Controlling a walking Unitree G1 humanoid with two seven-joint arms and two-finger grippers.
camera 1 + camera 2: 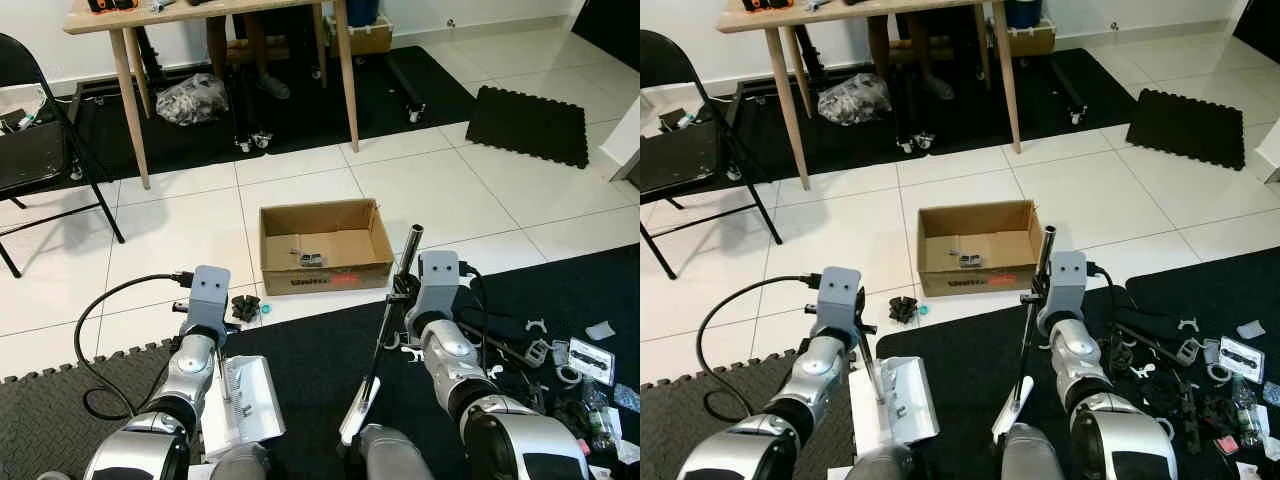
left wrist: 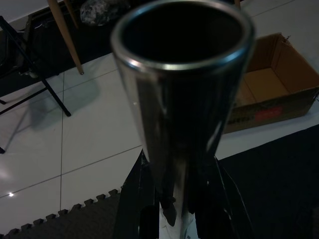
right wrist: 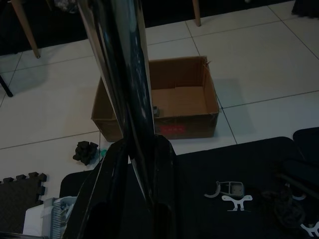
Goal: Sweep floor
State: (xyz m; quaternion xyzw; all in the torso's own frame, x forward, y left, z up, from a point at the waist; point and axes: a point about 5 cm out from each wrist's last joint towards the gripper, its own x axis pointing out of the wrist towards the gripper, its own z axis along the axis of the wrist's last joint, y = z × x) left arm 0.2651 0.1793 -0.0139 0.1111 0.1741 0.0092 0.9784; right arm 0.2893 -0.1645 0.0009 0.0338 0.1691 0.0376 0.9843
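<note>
We hold both sweeping tools low in front of us over the black foam mat (image 1: 320, 370). The right gripper (image 3: 130, 199) has its fingers clamped on the dark metal broom handle (image 1: 392, 315), which slants up toward the cardboard box (image 1: 325, 245); the broom's pale lower end (image 1: 357, 415) sits near our body. The left gripper (image 2: 174, 209) grips the shiny tubular handle (image 2: 182, 94) of the white dustpan (image 1: 243, 400), whose tray lies on the mat's edge beside our left arm.

Just ahead on the white tile, a small black piece of debris (image 1: 244, 308) lies between the dustpan and the box, near the box's left corner. More small parts are scattered over the mat to our right (image 1: 560, 360).

We judge the tools are in hand and sweeping has yet to start. Next comes lowering the broom head behind the debris and setting the pan's lip flat before it.
</note>
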